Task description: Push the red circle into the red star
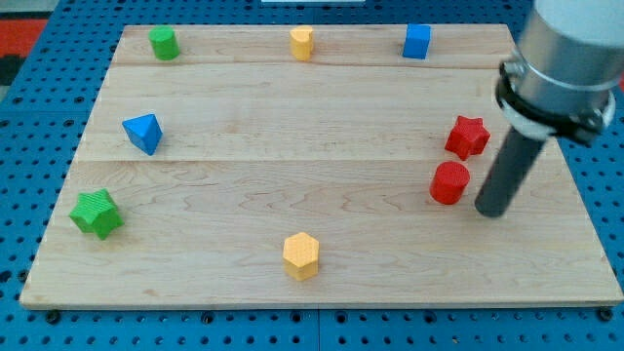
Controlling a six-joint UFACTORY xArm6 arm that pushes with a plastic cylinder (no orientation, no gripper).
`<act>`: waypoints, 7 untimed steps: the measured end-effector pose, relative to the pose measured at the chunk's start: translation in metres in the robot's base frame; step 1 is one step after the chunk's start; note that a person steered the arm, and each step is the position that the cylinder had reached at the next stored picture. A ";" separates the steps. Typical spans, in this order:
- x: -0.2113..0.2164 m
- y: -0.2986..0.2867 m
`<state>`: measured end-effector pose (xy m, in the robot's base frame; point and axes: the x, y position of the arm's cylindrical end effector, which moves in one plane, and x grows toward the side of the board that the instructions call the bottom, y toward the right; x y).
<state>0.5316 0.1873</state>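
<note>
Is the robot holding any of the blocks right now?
No, nothing is held. My tip just stands on the board, right of the red circle, with a small gap between them.

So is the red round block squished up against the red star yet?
Not yet. The red circle block sits just below the red star block, with a small gap between them. My tip is right beside the circle, on the view's right. Still left: sliding the circle up into the star.
</note>
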 end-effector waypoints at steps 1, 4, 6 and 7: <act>0.007 -0.044; -0.055 -0.058; -0.014 -0.044; -0.057 -0.044</act>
